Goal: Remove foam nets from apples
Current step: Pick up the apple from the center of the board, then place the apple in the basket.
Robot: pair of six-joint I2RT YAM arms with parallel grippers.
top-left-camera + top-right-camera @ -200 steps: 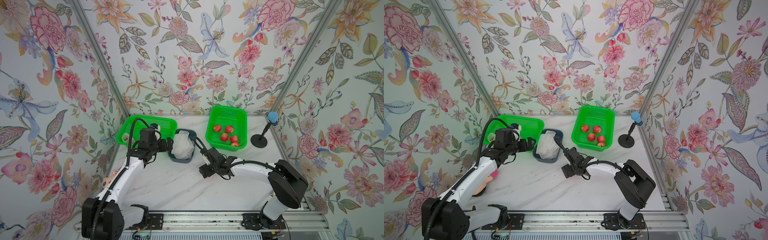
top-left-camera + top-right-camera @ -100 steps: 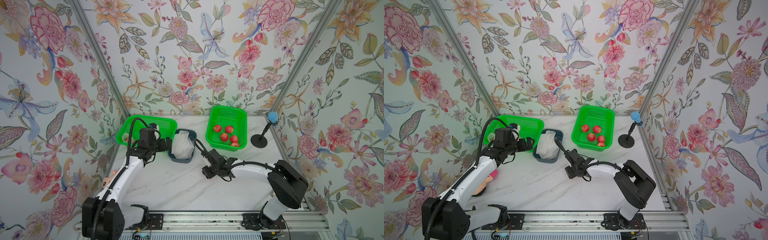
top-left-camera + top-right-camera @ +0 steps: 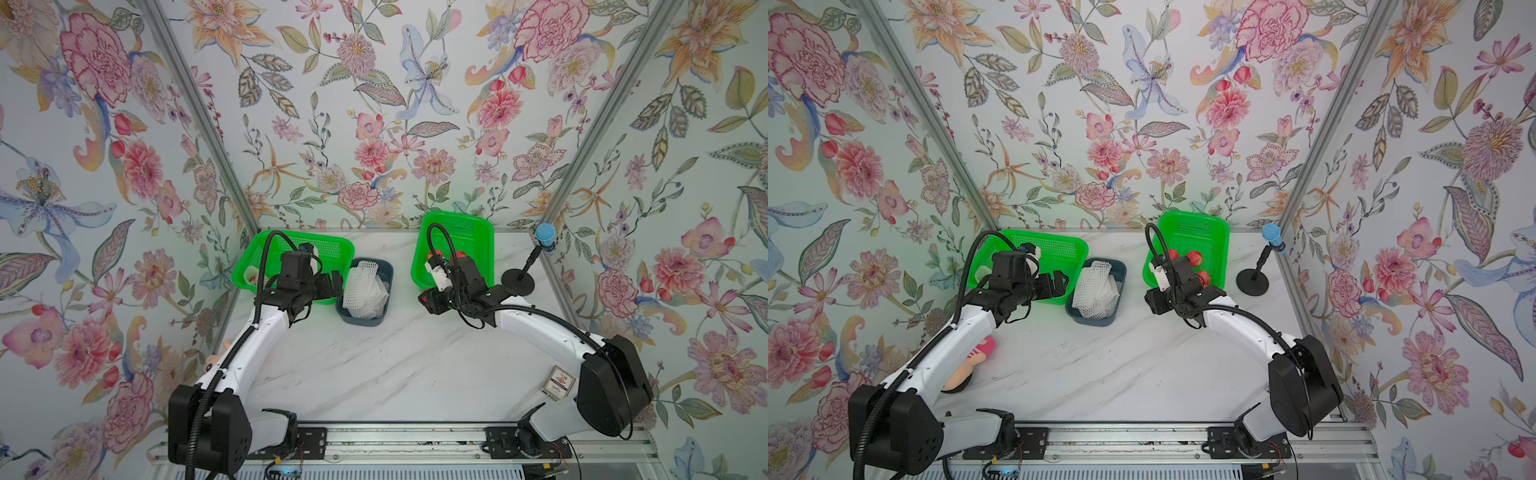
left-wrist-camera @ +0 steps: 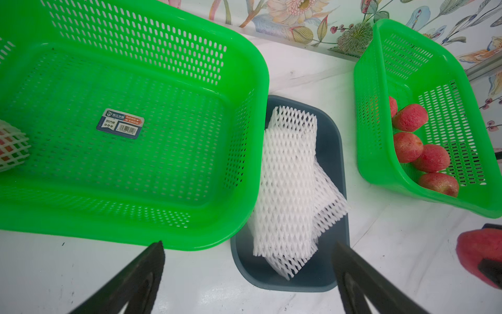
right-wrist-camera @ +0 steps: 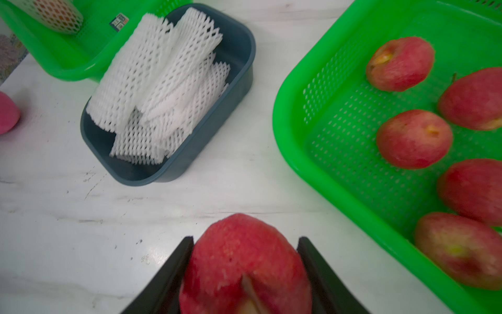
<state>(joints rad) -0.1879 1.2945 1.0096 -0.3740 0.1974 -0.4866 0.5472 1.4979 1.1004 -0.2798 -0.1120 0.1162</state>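
A bare apple [image 5: 244,261] is being gripped by the right fingers [image 5: 173,271] for release into the apple basket [image 5: 285,130], the left fingers [image 4: 130,280] gaping empty.

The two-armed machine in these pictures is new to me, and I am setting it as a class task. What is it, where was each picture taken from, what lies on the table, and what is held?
It is a robot with a left arm and a right arm. Two pictures look down from above; two come from cameras on the wrists. On the marble table stand a green basket holding a netted apple, a grey-blue tub of empty foam nets, and a second green basket with five bare apples. The black right fingers grip a red apple; the black left fingers are open and empty.
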